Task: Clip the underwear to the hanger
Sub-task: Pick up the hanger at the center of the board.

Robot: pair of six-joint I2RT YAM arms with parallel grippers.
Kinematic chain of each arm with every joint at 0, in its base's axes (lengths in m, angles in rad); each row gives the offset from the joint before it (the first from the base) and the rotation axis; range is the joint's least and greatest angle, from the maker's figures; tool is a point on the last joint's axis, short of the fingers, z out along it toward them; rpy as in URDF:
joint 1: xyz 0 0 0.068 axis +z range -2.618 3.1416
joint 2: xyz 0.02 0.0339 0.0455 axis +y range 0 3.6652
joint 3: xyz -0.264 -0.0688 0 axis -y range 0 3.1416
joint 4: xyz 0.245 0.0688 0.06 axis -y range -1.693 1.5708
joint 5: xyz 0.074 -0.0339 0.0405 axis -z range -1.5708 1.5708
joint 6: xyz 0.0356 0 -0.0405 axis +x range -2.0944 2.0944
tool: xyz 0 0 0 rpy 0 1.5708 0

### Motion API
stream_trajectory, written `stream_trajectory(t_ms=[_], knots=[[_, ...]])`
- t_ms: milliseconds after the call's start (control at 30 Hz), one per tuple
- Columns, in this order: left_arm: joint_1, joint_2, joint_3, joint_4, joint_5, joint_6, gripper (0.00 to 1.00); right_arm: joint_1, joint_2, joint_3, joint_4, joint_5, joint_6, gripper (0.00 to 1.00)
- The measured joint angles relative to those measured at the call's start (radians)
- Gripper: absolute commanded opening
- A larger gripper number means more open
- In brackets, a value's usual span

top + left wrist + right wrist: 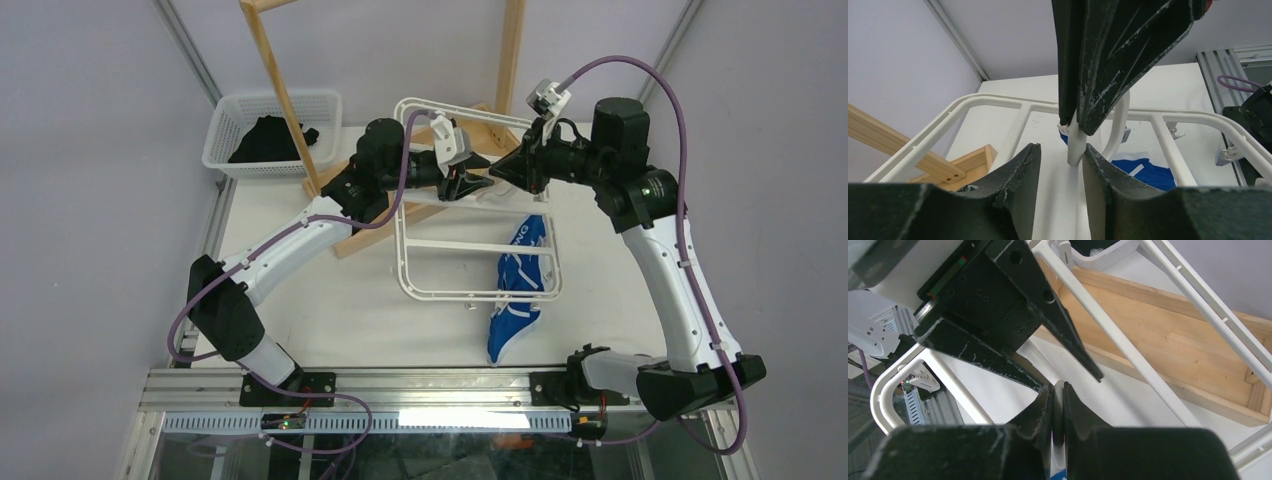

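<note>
The white hanger (pixel 410 240) lies tilted over the table, its far end raised. The blue underwear (pixel 512 310) hangs from its right side and shows under the frame in the left wrist view (pixel 1148 175). My right gripper (pixel 502 172) is shut on the hanger's white hook (pixel 1058 397), which is pinched between its fingers (pixel 1108 60). My left gripper (pixel 1060 150) is open, facing the right one. The hook's end (pixel 1074 147) sits between its jaws, against the right finger. The left gripper's fingers (pixel 998 355) spread just short of the right gripper's tips.
A white basket (pixel 270 130) with a black garment (pixel 272 140) stands at the back left. The tall wooden rack (pixel 280 90) rises behind the hanger, and its base (pixel 1198 355) lies under the frame. The table edge and rail are near the arm bases.
</note>
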Motion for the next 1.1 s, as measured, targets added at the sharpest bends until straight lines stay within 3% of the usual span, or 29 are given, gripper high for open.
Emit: stream_trajectory(t_ms=[67,167,267,367,400,533,700,967,1100], knots=[[0.0,0.0,0.0,0.01,-0.003,-0.004,0.48,0.003,0.001,-0.004,0.005,0.003,0.005,0.0],[0.0,0.0,-0.002,0.035,-0.006,-0.014,0.45,0.008,0.002,-0.013,0.006,0.008,0.016,0.0],[0.0,0.0,-0.005,0.046,-0.005,-0.029,0.3,0.009,0.006,-0.015,0.013,0.013,0.023,0.0],[-0.001,0.0,-0.008,0.052,0.001,-0.041,0.04,0.01,0.009,-0.017,0.029,0.02,0.027,0.0],[-0.005,0.0,-0.01,0.053,0.007,-0.045,0.0,0.01,0.01,-0.019,0.035,0.023,0.027,0.05],[-0.006,0.0,-0.014,0.061,0.002,-0.052,0.0,0.009,0.003,-0.042,0.074,0.027,0.035,0.39],[-0.005,0.0,-0.06,0.06,-0.026,-0.068,0.0,0.013,-0.106,-0.173,0.22,0.07,0.061,0.68],[-0.004,-0.008,-0.082,0.101,-0.093,-0.194,0.0,0.015,-0.5,-0.666,0.71,0.203,0.122,0.71],[-0.004,-0.038,-0.112,0.167,-0.089,-0.265,0.0,0.015,-0.554,-0.818,0.847,0.251,0.165,0.71]])
